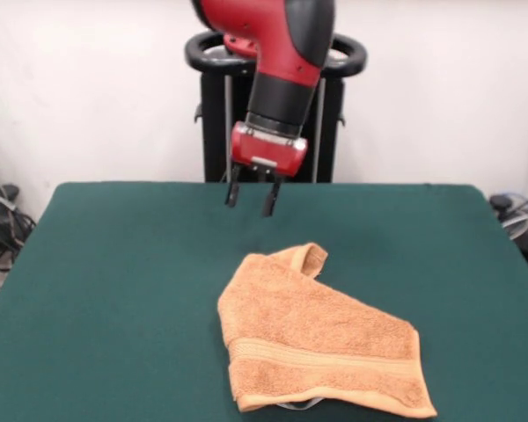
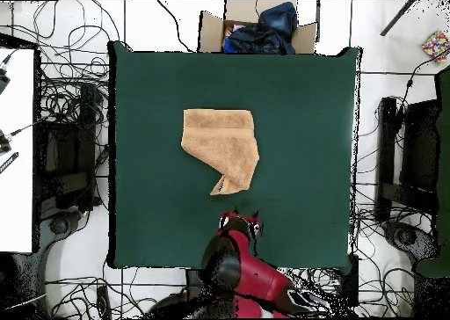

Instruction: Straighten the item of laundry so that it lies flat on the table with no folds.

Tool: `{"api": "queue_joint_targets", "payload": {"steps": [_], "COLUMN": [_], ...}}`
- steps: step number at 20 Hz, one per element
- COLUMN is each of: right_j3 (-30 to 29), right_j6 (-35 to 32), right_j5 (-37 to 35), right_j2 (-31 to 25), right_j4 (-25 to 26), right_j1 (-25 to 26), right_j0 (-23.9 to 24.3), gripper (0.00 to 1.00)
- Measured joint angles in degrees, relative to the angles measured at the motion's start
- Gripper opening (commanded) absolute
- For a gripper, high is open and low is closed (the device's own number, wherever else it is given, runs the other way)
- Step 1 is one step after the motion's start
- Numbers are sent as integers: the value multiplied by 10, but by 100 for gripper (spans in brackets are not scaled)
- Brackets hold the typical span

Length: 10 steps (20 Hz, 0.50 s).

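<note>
The orange-tan towel (image 1: 312,338) lies folded on the dark green table (image 1: 114,290), in an uneven shape with one corner curled up toward the robot. A woven band runs across its near part. In the overhead view the towel (image 2: 220,143) sits a little left of the table's (image 2: 299,114) middle, tapering to a point toward the robot. My gripper (image 1: 250,200) hangs above the table beyond the towel's curled corner, apart from it, its two fingers spread and empty. It shows in the overhead view (image 2: 241,218) just below the towel's point.
A cardboard box (image 2: 255,28) with dark clothing stands past the table's far edge in the overhead view. Cables lie on the floor around the table. The black pedestal (image 1: 273,105) stands behind the table.
</note>
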State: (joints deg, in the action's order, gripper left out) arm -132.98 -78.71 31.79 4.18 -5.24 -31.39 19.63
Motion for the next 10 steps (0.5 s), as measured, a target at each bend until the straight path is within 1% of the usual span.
{"api": "queue_joint_targets", "payload": {"steps": [2,6,10], "right_j3": [-5,-10,-12], "right_j6": [-19,-41,-78], "right_j5": [14,16,18], "right_j2": [-6,-10,-25], "right_j4": [19,39,65], "right_j1": [27,52,80], "right_j0": [28,55,84], "gripper": [100,100,100]}}
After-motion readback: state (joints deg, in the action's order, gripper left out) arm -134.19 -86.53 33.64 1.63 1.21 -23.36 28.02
